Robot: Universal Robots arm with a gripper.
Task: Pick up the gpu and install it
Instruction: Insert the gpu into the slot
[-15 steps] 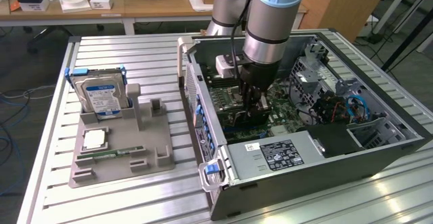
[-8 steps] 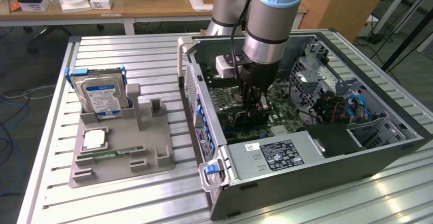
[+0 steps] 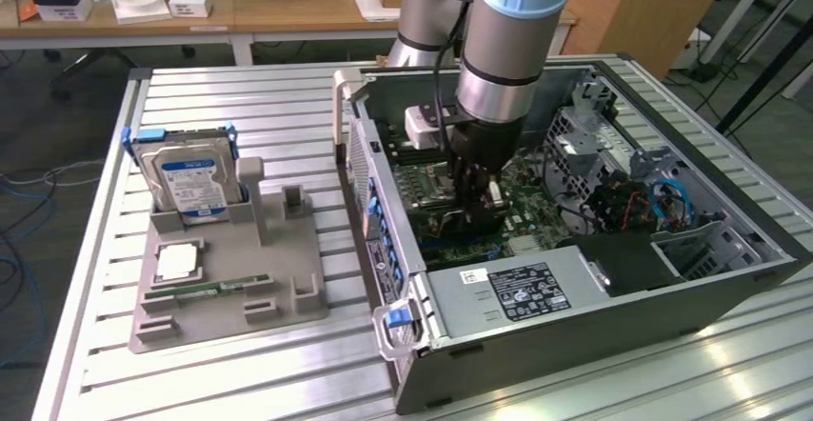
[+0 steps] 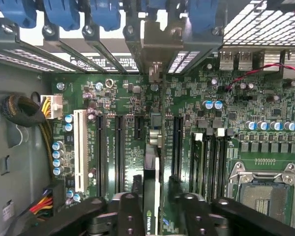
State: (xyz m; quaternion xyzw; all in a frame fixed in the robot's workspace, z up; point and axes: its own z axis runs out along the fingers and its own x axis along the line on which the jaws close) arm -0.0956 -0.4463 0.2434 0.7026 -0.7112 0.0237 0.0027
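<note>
step: install | gpu [image 4: 151, 196] upright over motherboard [image 4: 187, 113] slot | gripper [image 4: 152, 206] fingers flank gpu, grip unclear | next likely needs seating check

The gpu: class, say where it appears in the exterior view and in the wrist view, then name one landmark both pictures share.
Exterior view: the gpu stands on edge below the gripper, over the motherboard inside the open computer case.
Wrist view: the gpu is the thin green-edged card between the gripper's fingers, running along the expansion slots.
Shared landmark: the CPU socket on the motherboard.
</note>
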